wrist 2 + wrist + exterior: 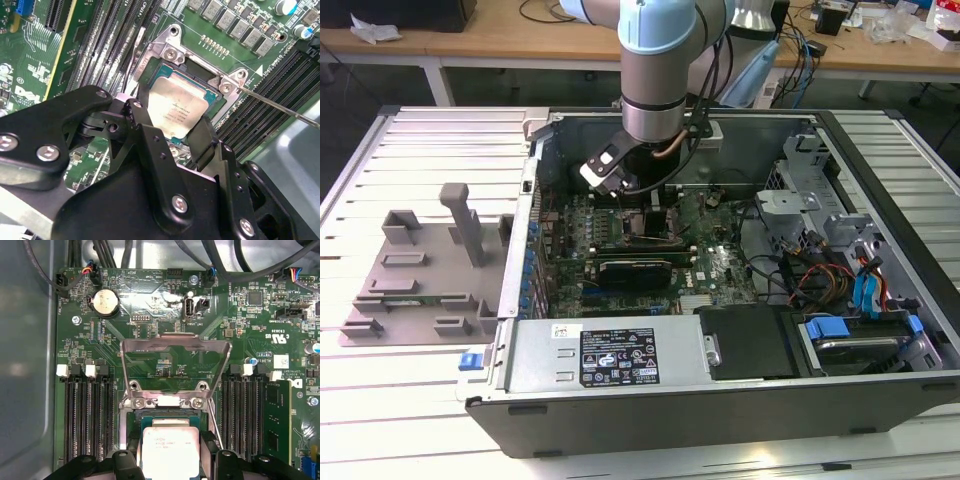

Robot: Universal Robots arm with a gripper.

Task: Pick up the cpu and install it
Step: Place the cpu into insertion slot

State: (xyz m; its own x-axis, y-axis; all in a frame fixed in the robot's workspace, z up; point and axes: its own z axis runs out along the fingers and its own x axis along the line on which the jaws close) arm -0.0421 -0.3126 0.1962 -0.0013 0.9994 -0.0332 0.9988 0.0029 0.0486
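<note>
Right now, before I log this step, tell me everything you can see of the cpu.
The cpu is a thin, flat square chip, pale silvery metal on top with fine print, green at the edge. It sits over the open socket, whose load plate stands raised. The gripper is shut on it, black fingers against two opposite sides. Whether it is fully seated cannot be told.

The arm (658,45) reaches straight down from above, wrist (655,110) vertical. Its gripper (172,122) points downward, jaws seemingly closed against two opposite edges of the cpu (172,105).
</note>
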